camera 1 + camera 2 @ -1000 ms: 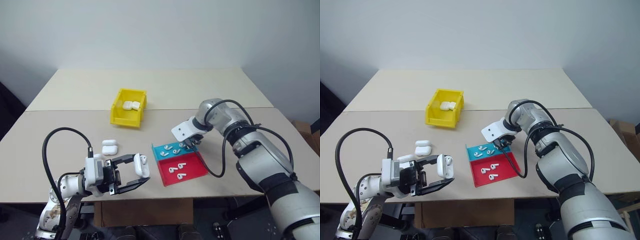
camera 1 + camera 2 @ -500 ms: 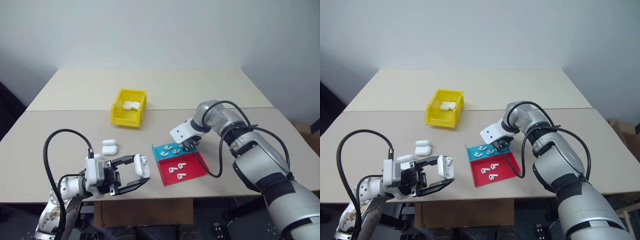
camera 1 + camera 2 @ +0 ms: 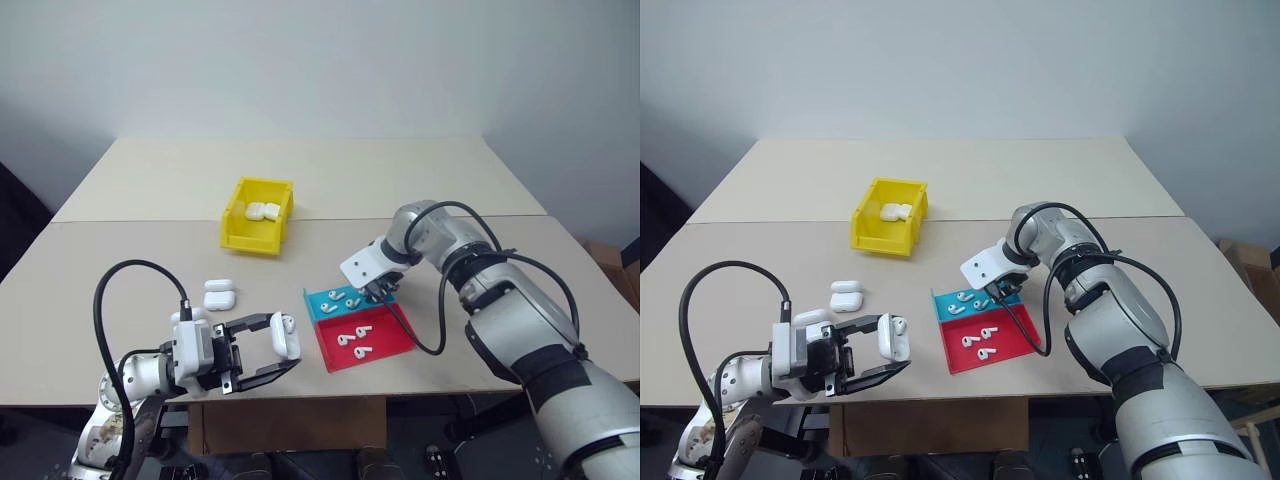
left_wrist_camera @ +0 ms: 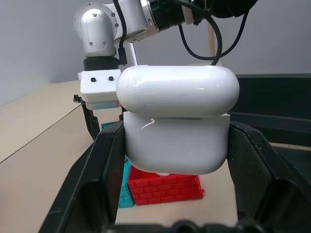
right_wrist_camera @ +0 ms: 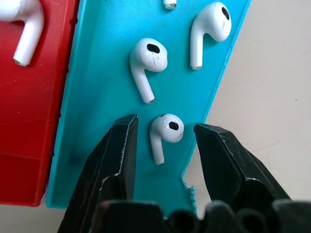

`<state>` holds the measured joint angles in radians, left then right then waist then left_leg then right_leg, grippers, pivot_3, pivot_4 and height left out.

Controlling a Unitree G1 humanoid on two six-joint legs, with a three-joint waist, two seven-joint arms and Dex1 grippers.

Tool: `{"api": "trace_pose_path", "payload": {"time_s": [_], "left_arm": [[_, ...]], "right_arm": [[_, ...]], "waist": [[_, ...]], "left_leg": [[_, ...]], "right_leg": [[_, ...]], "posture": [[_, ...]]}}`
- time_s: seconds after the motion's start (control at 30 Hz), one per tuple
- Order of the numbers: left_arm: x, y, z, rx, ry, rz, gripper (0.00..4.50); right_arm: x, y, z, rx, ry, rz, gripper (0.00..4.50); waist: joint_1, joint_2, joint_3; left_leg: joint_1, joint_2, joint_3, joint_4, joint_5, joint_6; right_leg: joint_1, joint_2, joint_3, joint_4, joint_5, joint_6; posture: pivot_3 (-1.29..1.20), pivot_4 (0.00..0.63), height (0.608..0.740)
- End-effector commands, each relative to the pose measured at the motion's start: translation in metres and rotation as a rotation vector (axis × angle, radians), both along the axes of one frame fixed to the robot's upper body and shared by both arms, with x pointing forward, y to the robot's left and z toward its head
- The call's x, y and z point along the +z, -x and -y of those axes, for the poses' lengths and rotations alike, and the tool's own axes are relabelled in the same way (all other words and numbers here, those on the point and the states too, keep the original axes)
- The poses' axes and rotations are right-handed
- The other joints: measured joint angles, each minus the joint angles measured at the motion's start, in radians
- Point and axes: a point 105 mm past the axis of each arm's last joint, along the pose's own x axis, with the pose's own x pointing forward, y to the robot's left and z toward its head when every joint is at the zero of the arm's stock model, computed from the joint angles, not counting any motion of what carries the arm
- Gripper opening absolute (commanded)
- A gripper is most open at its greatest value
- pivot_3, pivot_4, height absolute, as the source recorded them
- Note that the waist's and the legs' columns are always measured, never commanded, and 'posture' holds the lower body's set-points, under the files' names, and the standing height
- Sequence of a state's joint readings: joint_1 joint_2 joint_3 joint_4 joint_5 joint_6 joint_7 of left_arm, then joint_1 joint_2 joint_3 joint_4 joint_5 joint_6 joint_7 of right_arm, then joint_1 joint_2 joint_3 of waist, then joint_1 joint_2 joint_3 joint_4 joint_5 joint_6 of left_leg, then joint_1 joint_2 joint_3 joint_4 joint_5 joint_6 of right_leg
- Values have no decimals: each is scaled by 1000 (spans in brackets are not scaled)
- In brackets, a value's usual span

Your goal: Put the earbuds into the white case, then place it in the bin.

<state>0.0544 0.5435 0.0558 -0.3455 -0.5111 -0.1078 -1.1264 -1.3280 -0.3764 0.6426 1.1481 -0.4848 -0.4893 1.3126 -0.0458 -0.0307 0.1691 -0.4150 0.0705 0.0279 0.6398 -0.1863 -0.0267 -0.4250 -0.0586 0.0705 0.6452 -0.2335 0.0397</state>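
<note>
The left gripper (image 3: 268, 345), low at about seven o'clock in the head view, is clamped on a white case (image 4: 177, 124), its two black fingers (image 4: 102, 174) pressed against the case's sides; the lid stands open. The right gripper (image 5: 163, 138) reaches steeply down over the blue tray (image 3: 325, 305) at about four o'clock from the table's middle, its jaws spread and straddling one of the earbuds (image 5: 165, 130) without touching it, so it grips nothing. More earbuds lie in that tray, and others in the red tray (image 3: 385, 335) that abuts it on the near side. Two more white cases (image 3: 219, 293) lie together on the table (image 3: 400, 180) at about eight o'clock, just beyond the left gripper. The bin (image 3: 245, 232) stands well apart at about eleven o'clock, with white cases inside it.
</note>
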Motion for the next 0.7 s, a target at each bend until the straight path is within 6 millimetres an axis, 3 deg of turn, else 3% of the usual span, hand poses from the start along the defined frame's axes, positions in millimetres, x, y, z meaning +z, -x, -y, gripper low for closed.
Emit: {"api": "trace_pose_path", "payload": {"time_s": [0.03,0.23,0.3,0.7], "left_arm": [[10,6,3,-17,8,44,2787],[9,4,4,-14,4,49,2787],[9,4,4,-15,2,48,2787],[8,4,6,-16,-3,44,2787]], "right_arm": [[10,-3,-1,7,-11,26,2293],[8,-2,0,14,-7,21,2293],[9,-1,0,17,-7,17,1926],[7,-2,-2,23,-13,32,1926]], "waist": [[0,0,0],[0,0,0],[0,0,0],[0,0,0]], "left_leg": [[0,0,0,0,0,0],[0,0,0,0,0,0],[0,0,0,0,0,0],[0,0,0,0,0,0]], "right_leg": [[0,0,0,0,0,0],[0,0,0,0,0,0],[0,0,0,0,0,0],[0,0,0,0,0,0]], "posture": [[0,150,740],[0,150,740],[0,150,740],[0,150,740]]}}
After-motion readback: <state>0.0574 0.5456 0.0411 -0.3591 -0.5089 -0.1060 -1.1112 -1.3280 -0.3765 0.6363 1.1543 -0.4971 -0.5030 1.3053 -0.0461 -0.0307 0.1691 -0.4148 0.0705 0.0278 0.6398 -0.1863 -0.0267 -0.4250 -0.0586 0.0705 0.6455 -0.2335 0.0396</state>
